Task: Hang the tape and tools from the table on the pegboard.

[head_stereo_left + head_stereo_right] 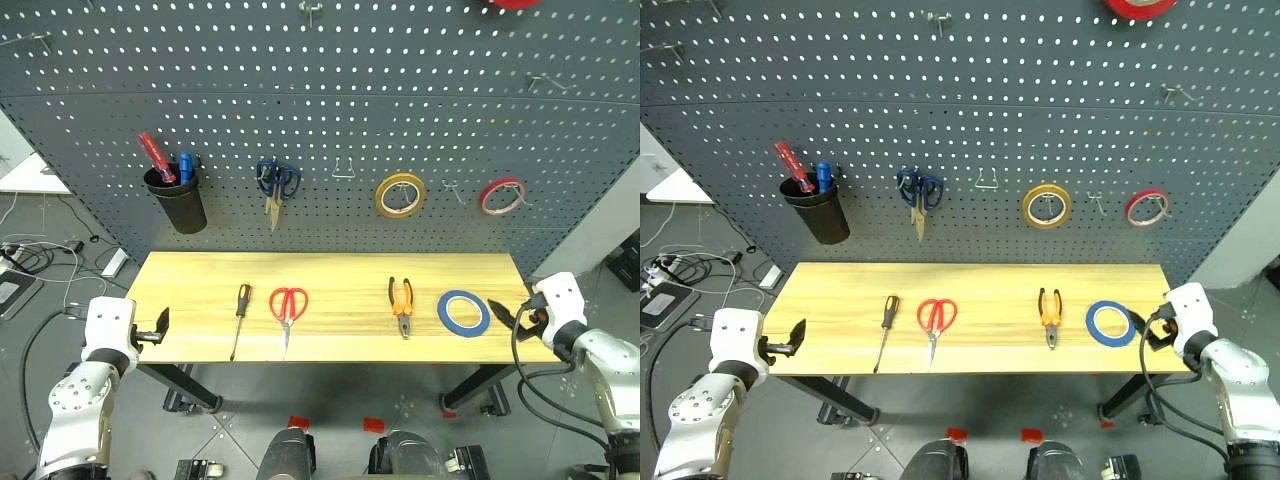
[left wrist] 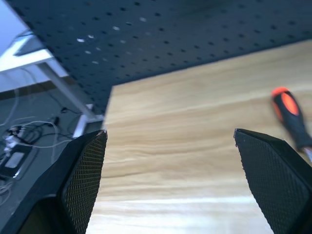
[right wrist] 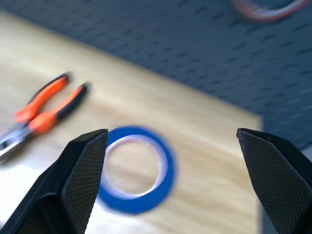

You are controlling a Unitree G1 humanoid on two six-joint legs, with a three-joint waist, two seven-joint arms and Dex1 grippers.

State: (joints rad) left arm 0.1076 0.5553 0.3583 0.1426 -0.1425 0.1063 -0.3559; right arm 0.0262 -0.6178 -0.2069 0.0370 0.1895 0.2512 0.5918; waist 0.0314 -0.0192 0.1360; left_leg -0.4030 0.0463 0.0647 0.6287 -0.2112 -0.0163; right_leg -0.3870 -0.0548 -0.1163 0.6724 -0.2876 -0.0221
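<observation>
Flat on the pale wood plank table [image 1: 200,275], toward its right end, lies the blue ring of tape with a wide open centre [image 1: 463,313], touching nothing. Just left of it are the orange-and-black-handled pliers [image 1: 401,305], handles toward the wall. Farther left come the red-handled scissors [image 1: 287,312], blades pointing at the near edge, then the slim screwdriver with a black-and-orange handle [image 1: 239,316], its shaft running toward the near edge.

Behind the table stands the dark grey perforated pegboard [image 1: 330,110]. On it hang a black cup [image 1: 178,203] holding a red and a blue screwdriver, blue-handled scissors [image 1: 277,185], a yellow tape ring [image 1: 400,194] and a thin red tape ring [image 1: 501,196]; between scissors and yellow ring is what looks like a bare wire hook [image 1: 343,170].

At the table's right end the right gripper [image 3: 170,165] hovers with fingers spread wide and nothing between them, the blue ring beyond its tips. At the left end the left gripper [image 2: 170,165] likewise stands wide apart and unloaded, over bare wood, well apart from the screwdriver's handle.
</observation>
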